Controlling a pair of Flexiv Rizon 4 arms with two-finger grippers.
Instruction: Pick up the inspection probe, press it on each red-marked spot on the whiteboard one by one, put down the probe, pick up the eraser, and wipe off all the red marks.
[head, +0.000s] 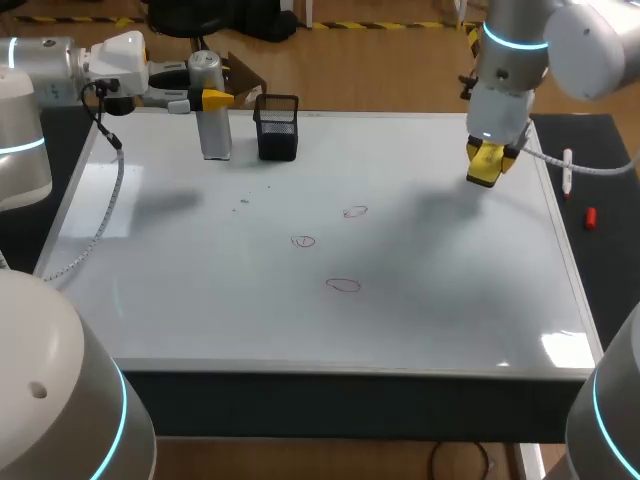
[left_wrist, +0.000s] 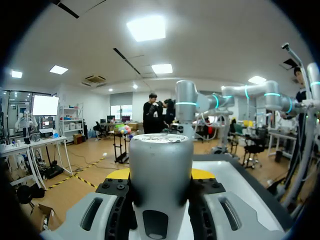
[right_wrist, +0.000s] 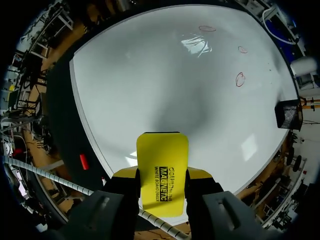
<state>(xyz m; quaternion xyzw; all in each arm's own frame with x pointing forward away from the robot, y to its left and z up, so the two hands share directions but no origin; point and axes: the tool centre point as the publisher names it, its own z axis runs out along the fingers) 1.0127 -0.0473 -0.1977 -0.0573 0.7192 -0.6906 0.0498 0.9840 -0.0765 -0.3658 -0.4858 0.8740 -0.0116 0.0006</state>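
The inspection probe (head: 213, 130), a silver cylinder, is upright at the whiteboard's (head: 450, 290) far left. My left gripper (head: 208, 98) is shut on its upper part. In the left wrist view the probe (left_wrist: 161, 150) fills the gap between the fingers. I cannot tell whether its lower end touches the board. My right gripper (head: 487, 160) hangs over the far right of the board, shut on the yellow eraser (head: 484, 168). The right wrist view shows the eraser (right_wrist: 162, 170) held flat between the fingers. Three red marks lie mid-board: one (head: 355, 211), another (head: 303, 241) and the nearest (head: 343, 285).
A black mesh cup (head: 277, 128) stands right beside the probe, on its right. On the dark surface right of the board lie a white marker (head: 566, 172) and a small red cap (head: 590, 218). A few faint specks (head: 245, 200) dot the board's left part.
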